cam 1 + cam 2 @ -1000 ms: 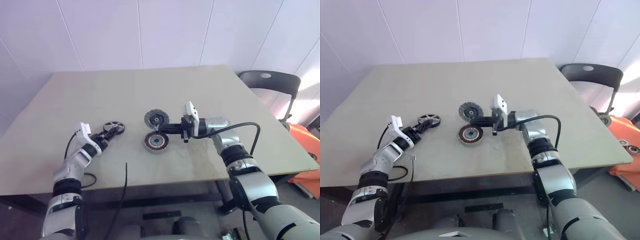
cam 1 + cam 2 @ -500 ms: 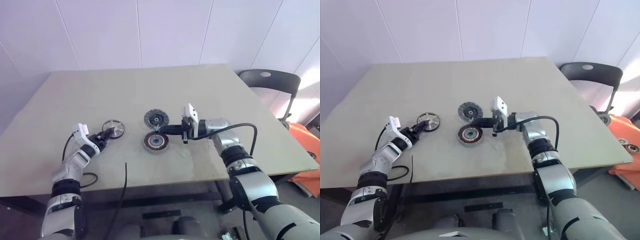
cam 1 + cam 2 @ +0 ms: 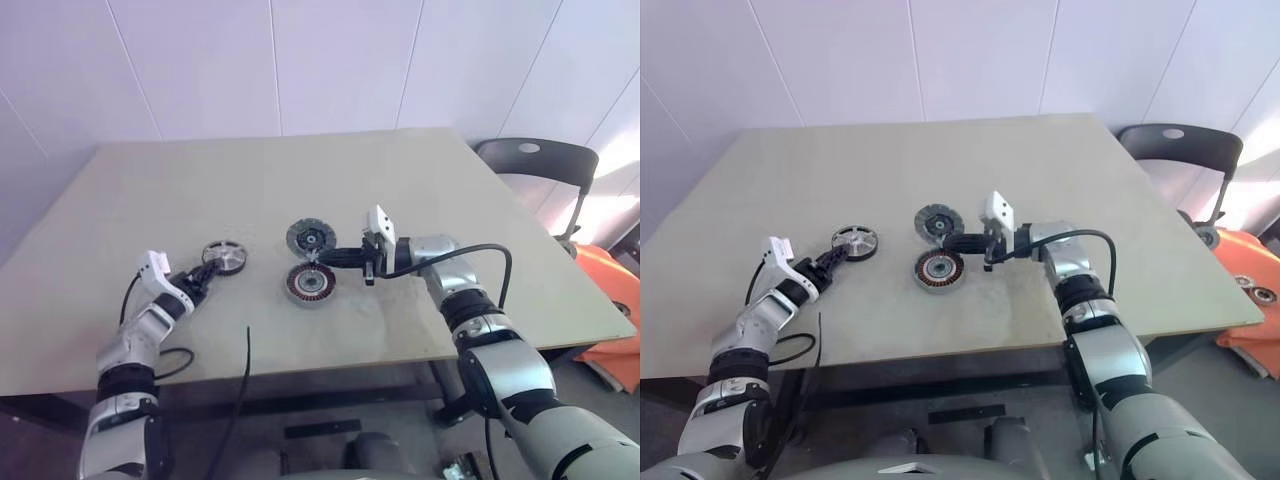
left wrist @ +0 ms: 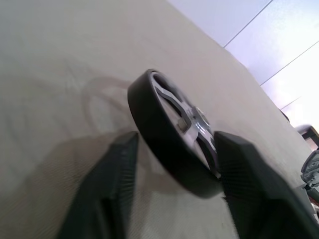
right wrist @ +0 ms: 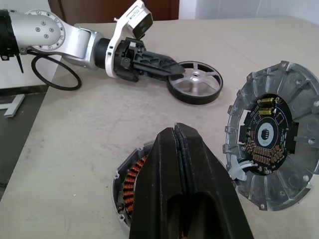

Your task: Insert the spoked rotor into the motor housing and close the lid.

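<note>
Copper-brown windings mark the motor housing (image 3: pixel 311 284), the landmark here, lying flat near the middle of the pale surface (image 3: pixel 480 190). Just beyond the housing, on its far side, lies the lid (image 3: pixel 311 237), a ribbed grey disc with a dark-and-silver centre; in the right wrist view its edge sits close beside the housing rim, though contact cannot be told. To the robot's left of the housing, apart from it, lies the spoked rotor (image 3: pixel 225 257), silver spokes and hub up, dark rim on the surface. The left gripper (image 3: pixel 205 274) reaches in low from the near-left side of the rotor; in the left wrist view its two black fingers (image 4: pixel 112 189) stand one on each side of the dark rim, partly apart with a sliver of gap on each side, so they bracket the rotor without visibly clamping it. The right gripper (image 3: pixel 322 262) comes in from the housing's right and points toward the robot's left, its tip over the housing's far-right rim, between housing and lid; its fingers (image 5: pixel 172 169) are pressed together with nothing between them, and they cover part of the windings in the right wrist view. A black cable (image 3: pixel 243 385) hangs off the near edge of the surface, nearer than the housing and to its left. A dark chair (image 3: pixel 540 165) stands past the surface's right corner, well away from the housing.
</note>
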